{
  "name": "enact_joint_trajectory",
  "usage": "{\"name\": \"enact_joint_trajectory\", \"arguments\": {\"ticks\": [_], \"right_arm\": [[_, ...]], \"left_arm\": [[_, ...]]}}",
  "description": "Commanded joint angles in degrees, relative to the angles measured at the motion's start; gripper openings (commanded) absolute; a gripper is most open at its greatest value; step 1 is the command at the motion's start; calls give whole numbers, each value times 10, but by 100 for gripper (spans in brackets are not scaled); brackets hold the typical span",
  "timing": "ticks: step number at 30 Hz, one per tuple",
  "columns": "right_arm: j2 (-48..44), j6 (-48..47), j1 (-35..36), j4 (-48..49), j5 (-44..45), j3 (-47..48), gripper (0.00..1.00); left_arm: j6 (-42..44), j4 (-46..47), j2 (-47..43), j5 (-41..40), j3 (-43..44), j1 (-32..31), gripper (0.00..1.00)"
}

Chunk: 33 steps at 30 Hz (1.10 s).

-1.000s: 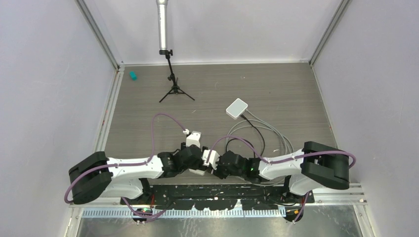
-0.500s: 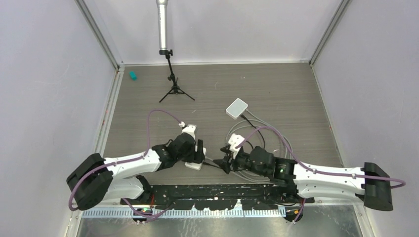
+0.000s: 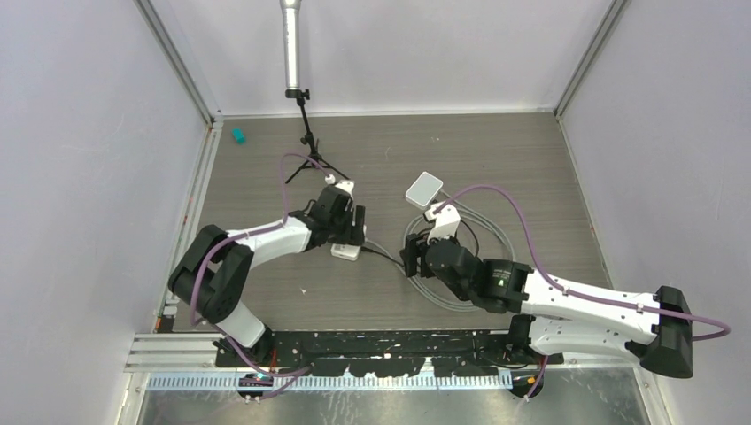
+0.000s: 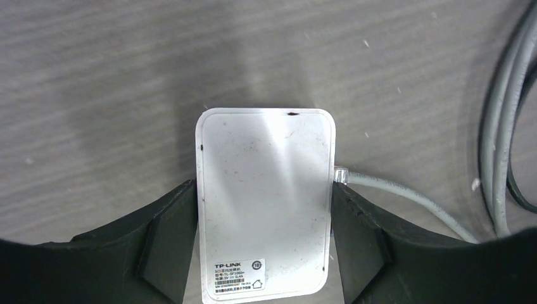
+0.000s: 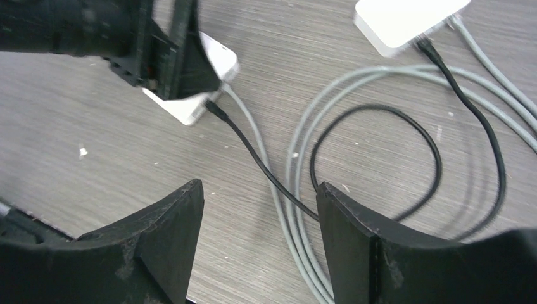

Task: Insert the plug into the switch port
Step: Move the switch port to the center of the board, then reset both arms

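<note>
The white switch (image 4: 265, 145) lies on the table, label side up, with my left gripper (image 4: 265, 189) shut on its two long sides. A clear plug (image 4: 341, 173) on a grey cable sits in the switch's right side. In the right wrist view a black cable's plug (image 5: 212, 109) enters the switch (image 5: 183, 111) beside the grey one. My right gripper (image 5: 259, 190) stands open and empty above the cables, to the right of the switch (image 3: 345, 251). From above, the left gripper (image 3: 347, 232) and the right gripper (image 3: 409, 261) are a short way apart.
A second white box (image 3: 424, 191) with cables plugged in lies further back. Loops of grey and black cable (image 3: 460, 257) spread under the right arm. A small tripod (image 3: 312, 159) stands at the back, with a teal object (image 3: 237, 135) at the far left.
My right gripper has opened and drawn back to the right. The left arm has carried the switch away from the near edge toward the middle of the table.
</note>
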Motion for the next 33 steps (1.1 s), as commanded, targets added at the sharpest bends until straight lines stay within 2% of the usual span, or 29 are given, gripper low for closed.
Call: {"name": "enact_joint_trajectory", "arguments": {"ticks": [1,6,10,17,21,26,29,33], "right_arm": [[24,84,-39,-127,6,56,71],[31,119,-104,-177,-52,81,72],[30,139,-113,-196,-54,80,73],[45,145,-119,-241,-90,100,76],[75,155,-129,-274,-91,127,76],[116,134,-158,-289,-144,144,76],[179,115,-161,-316,-120,164,76],[226,89,-161,-316,-115,176,76]], "left_arm": [[22,25,21,5,33,52,67],[11,35,44,42,57,86,71],[-3,36,35,80,54,86,76],[-10,19,-35,81,20,86,90],[-13,-14,-75,77,14,86,93],[-25,-92,-130,48,15,86,98],[-31,-137,-161,48,7,86,100],[-37,-141,-233,64,-42,86,100]]}}
